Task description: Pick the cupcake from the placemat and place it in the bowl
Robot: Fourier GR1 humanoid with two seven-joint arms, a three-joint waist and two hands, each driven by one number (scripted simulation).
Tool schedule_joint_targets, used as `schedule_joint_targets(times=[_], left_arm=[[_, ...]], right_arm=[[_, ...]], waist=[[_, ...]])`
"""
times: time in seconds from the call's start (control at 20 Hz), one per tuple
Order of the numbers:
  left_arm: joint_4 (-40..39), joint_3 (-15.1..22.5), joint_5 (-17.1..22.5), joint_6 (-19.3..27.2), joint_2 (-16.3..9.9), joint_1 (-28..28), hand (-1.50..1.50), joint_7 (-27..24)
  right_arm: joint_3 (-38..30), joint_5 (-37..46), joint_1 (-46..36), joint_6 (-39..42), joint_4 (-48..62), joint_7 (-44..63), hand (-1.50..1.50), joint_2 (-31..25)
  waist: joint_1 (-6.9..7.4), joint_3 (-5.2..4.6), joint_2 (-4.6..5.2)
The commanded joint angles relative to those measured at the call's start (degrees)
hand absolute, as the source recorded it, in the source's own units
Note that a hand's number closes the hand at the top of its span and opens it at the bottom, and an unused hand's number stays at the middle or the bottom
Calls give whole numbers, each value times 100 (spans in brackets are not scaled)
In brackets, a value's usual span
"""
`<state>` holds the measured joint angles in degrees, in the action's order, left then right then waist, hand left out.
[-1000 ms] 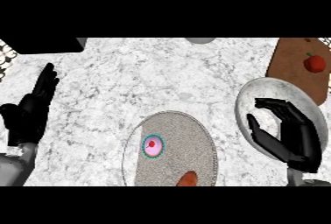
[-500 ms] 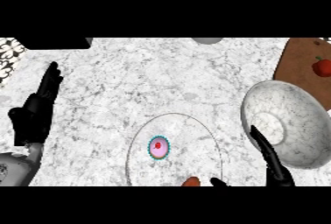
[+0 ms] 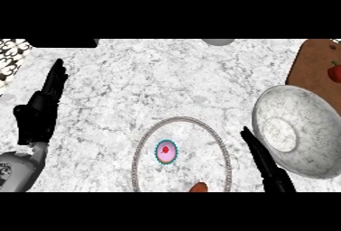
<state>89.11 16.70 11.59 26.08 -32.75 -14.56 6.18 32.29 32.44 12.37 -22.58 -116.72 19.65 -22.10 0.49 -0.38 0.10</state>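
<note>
Nothing of the task is done yet: the cupcake (image 3: 166, 151) sits untouched on the placemat (image 3: 223, 149), the bowl (image 3: 313, 135) holds nothing, the right robot hand (image 3: 263, 163) has straight, unclosed fingers between them, and the left robot hand (image 3: 41, 110) rests open at the counter's (image 3: 166, 81) left edge.

Your left hand (image 3: 41, 110) shows at the left side of the view, open, its fingers straight and close together, pointing toward the far edge. Its grey forearm (image 3: 16, 169) enters from the near left corner. Your right hand (image 3: 266, 164) shows at the near right, seen edge-on, its fingers straight and stretched toward the far left. It holds nothing. Neither hand touches the other; they are well apart.
</note>
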Motion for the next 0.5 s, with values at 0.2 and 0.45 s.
schedule_joint_targets(times=[0.2,0.45], left_arm=[[-15,171,-263,111,323,-215,0,280],[303,-28,-365,74,177,41,0,353]], right_arm=[[744,753,-1824,1904,-20,2896,-150,915],[551,335,-2970,2663,1007,3489,-150,1797]], waist=[[41,25,-1],[76,36,-13]])
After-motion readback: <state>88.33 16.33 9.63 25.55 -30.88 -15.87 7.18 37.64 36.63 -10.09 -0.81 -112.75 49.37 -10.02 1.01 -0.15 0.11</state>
